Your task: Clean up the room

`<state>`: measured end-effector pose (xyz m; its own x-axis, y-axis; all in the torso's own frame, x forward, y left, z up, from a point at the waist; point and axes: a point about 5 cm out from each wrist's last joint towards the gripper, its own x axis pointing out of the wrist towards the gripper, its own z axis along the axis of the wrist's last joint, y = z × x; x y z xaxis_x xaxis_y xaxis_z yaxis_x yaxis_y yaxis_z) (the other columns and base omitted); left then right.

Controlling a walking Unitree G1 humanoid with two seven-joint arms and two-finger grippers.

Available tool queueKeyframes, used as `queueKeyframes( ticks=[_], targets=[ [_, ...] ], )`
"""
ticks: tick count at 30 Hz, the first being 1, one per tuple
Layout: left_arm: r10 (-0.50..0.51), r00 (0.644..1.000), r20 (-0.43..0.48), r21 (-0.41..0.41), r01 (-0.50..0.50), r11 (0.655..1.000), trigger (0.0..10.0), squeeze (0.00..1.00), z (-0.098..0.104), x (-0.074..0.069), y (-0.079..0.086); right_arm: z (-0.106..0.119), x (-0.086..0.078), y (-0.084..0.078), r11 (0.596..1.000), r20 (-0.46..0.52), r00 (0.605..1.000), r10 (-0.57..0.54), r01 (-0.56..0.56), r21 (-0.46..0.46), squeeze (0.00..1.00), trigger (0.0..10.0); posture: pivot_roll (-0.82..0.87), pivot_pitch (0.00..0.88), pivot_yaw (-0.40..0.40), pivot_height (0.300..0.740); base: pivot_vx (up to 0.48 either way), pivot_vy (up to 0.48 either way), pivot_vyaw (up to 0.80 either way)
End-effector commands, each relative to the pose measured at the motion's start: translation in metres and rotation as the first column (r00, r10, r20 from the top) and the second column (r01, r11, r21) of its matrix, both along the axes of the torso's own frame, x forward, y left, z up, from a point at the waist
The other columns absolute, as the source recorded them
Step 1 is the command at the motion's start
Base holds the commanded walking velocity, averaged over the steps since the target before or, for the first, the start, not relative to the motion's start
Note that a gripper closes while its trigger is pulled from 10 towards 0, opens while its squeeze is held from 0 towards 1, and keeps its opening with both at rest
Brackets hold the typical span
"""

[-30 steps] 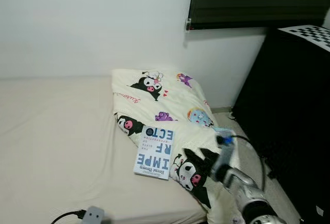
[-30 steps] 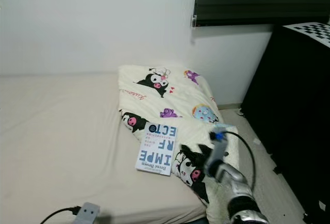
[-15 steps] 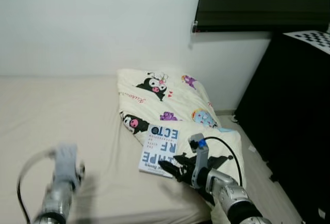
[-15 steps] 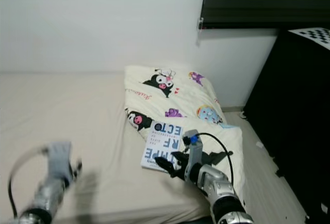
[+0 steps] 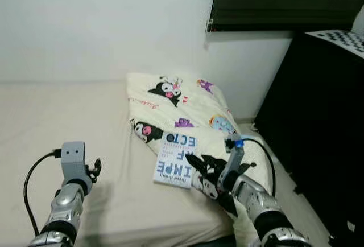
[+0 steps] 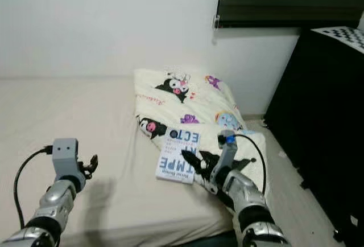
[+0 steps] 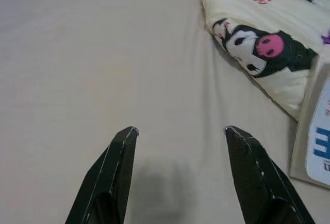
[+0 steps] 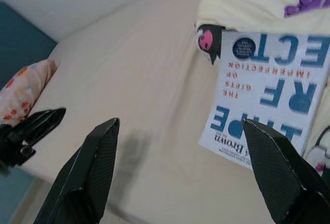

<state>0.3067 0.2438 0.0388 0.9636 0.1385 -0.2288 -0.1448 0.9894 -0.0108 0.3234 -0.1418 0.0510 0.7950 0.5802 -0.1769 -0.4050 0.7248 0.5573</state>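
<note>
Right gripper (image 6: 200, 165) fingers spread wide, tips high in the air, still short of the book, not gripping yet. Looks like the approach step for picking up the book (image 6: 178, 156). It lies flat near the bed's right edge, half on the sheet, half on the cartoon blanket (image 6: 187, 102). Next move, my guess: slide one finger under the raised blanket-side edge, then close. Right forearm reaches in from the bed's near right corner. Left gripper (image 5: 95, 166) also spread, hovering over bare bed (image 5: 34, 127) sheet, well apart from the book.
</note>
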Motion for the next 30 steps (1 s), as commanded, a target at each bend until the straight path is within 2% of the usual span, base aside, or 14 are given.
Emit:
queueKeyframes(
  ticks=[1,8,9,19,22,23,24,30],
  targets=[
    [-0.033,0.999,0.029,-0.032,0.034,0.999,10.0,0.00,0.003,0.004,-0.008,-0.004,-0.001,0.000,1.000,-0.029,0.999,-0.022,0.022,0.018,0.00,10.0,0.01,0.005,-0.038,0.615,0.000,0.000,0.00],
    [-0.087,0.991,0.099,-0.054,0.092,0.994,10.0,0.00,0.014,0.011,-0.014,0.000,0.004,0.002,0.995,-0.036,0.997,-0.068,0.070,0.072,0.00,10.0,0.02,0.021,-0.034,0.590,0.000,0.000,0.00],
    [-0.118,0.986,0.122,-0.041,0.123,0.992,10.0,0.00,0.018,0.013,-0.016,0.003,0.007,0.002,0.990,-0.039,0.995,-0.087,0.091,0.106,0.00,10.0,0.03,0.033,-0.031,0.580,0.000,0.000,0.00],
    [-0.207,0.961,0.185,-0.001,0.211,0.977,10.0,0.00,0.027,0.012,-0.024,0.014,0.017,-0.003,0.969,-0.031,0.987,-0.156,0.159,0.188,0.00,10.0,0.08,0.090,-0.022,0.555,0.000,0.000,0.00],
    [-0.235,0.949,0.210,0.018,0.237,0.971,10.0,0.00,0.031,0.010,-0.025,0.020,0.022,-0.009,0.954,-0.031,0.981,-0.194,0.196,0.226,0.00,10.0,0.10,0.116,-0.020,0.545,0.000,0.000,0.00],
    [-0.253,0.941,0.224,0.034,0.252,0.967,10.0,0.00,0.034,0.007,-0.024,0.022,0.024,-0.010,0.950,-0.029,0.978,-0.204,0.205,0.234,0.00,10.0,0.13,0.148,-0.012,0.540,0.000,0.000,0.00],
    [-0.285,0.926,0.246,0.059,0.280,0.958,10.0,0.00,0.040,0.002,-0.025,0.027,0.028,-0.011,0.948,-0.021,0.975,-0.221,0.220,0.230,0.00,10.0,0.15,0.176,-0.007,0.530,0.000,0.000,0.00],
    [-0.345,0.899,0.270,0.104,0.329,0.939,10.0,0.00,0.052,-0.014,-0.027,0.033,0.034,-0.010,0.950,-0.013,0.971,-0.239,0.236,0.203,0.00,10.0,0.19,0.242,0.002,0.520,0.000,0.000,0.00]
  ],
)
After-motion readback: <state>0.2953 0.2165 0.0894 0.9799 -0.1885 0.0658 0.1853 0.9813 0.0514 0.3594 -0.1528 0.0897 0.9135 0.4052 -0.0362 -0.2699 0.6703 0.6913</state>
